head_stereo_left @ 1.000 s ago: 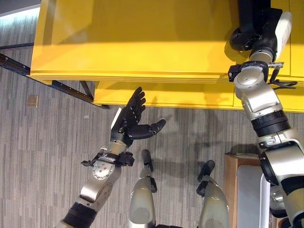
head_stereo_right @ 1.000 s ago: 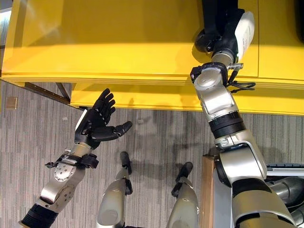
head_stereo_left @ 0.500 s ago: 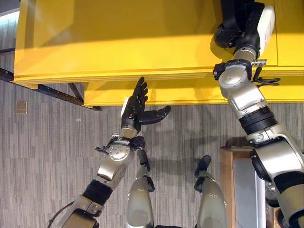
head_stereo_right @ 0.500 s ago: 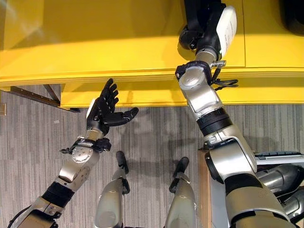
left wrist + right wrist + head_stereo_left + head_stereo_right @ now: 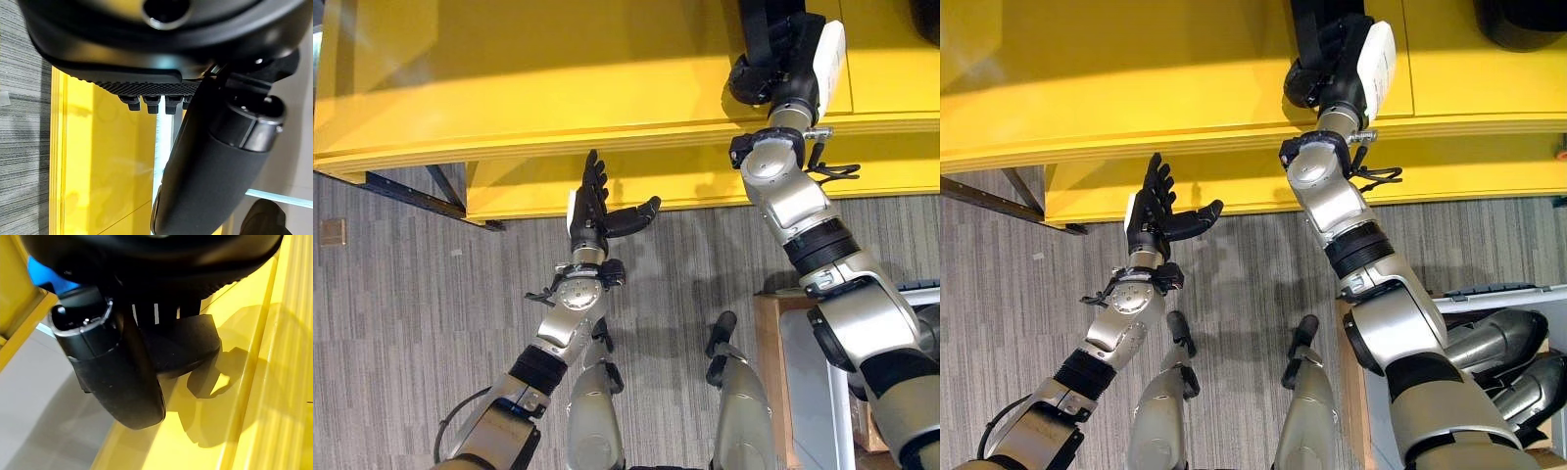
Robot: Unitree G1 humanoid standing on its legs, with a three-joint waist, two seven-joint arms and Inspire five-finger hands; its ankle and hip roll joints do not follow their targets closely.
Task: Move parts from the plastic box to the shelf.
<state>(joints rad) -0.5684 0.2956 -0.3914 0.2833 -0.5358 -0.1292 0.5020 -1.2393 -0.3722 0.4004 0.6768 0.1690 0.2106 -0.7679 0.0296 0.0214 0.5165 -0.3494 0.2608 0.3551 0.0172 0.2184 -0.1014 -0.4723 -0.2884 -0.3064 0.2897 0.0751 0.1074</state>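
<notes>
Grey striped carpet floor (image 5: 401, 323); dark metal frame bar (image 5: 401, 191) running diagonally beneath the yellow structure; small tan floor plate (image 5: 331, 231) near the left edge.

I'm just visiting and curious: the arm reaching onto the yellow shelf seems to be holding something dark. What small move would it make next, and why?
Probably lower it a touch and open the fingers. The right hand is over the yellow shelf, curled round a dark part that hangs just above the shelf's surface, casting a shadow below it. The left hand is open and idle by the shelf's edge.
</notes>
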